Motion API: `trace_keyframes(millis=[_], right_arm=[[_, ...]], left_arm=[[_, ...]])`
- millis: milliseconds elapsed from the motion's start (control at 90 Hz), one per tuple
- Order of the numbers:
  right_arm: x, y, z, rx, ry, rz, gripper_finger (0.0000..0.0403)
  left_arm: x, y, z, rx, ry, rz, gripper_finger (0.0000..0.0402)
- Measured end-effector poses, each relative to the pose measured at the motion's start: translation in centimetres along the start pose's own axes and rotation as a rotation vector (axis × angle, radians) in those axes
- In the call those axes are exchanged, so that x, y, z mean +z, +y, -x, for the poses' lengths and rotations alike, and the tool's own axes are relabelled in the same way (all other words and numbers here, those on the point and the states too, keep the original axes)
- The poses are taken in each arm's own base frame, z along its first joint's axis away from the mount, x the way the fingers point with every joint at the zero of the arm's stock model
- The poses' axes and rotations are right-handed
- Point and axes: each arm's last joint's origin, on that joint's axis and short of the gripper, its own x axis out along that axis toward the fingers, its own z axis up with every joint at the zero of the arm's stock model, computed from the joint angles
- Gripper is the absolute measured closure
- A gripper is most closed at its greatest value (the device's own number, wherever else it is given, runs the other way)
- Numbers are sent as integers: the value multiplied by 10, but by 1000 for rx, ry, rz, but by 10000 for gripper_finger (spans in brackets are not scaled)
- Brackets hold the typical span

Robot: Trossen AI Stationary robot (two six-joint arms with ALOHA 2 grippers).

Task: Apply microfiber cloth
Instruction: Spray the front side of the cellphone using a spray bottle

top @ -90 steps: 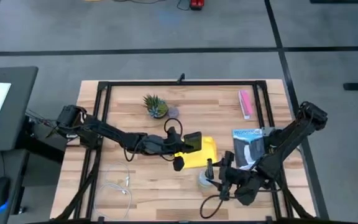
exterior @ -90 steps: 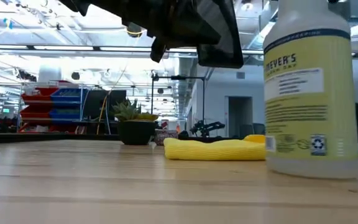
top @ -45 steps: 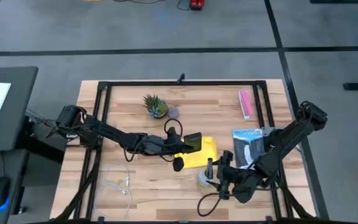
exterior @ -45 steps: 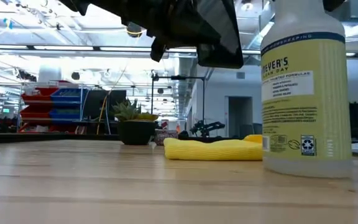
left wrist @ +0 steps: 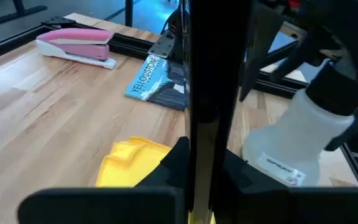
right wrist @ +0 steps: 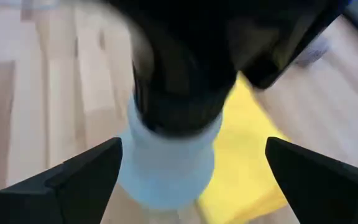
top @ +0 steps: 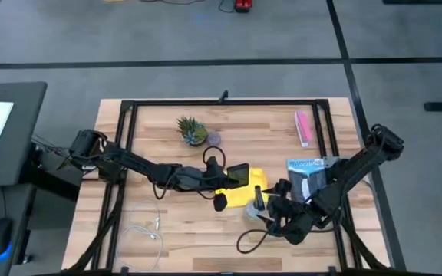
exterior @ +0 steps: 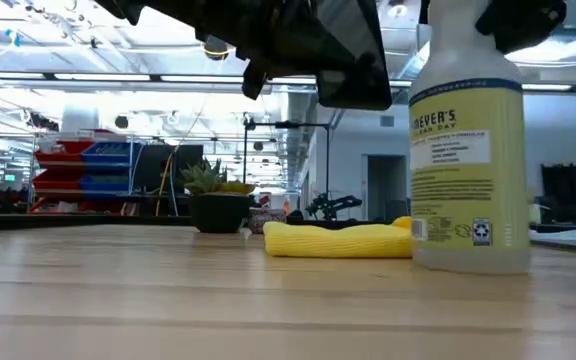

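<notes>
Bottle (exterior: pixel 468 160) "MEYER'S CLEAN DAY" | right end effector (top: pixel 261 201) is open around it | left end effector (top: pixel 232 178) grips phone (top: pixel 239 174)

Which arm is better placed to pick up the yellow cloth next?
Probably the right one: the left gripper holds the black smartphone above the microfiber cloth; the right gripper is open around the spray bottle beside it.

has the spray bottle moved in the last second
Yes. In the low view the spray bottle has slid left, now overlapping the right end of the yellow microfiber cloth, with the right pincer around it.
</notes>
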Motion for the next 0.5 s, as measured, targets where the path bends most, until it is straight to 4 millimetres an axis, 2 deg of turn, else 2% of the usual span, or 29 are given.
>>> trace_keyframes(millis=[244, 500], right_arm=[[2, -2, 3, -22, -33, 6, 16], [14, -16, 20, -15, -86, -9, 16]], left_arm=[[0, 0, 0, 0, -1, -14, 389], [4, 1, -1, -4, -41, -73, 389]])
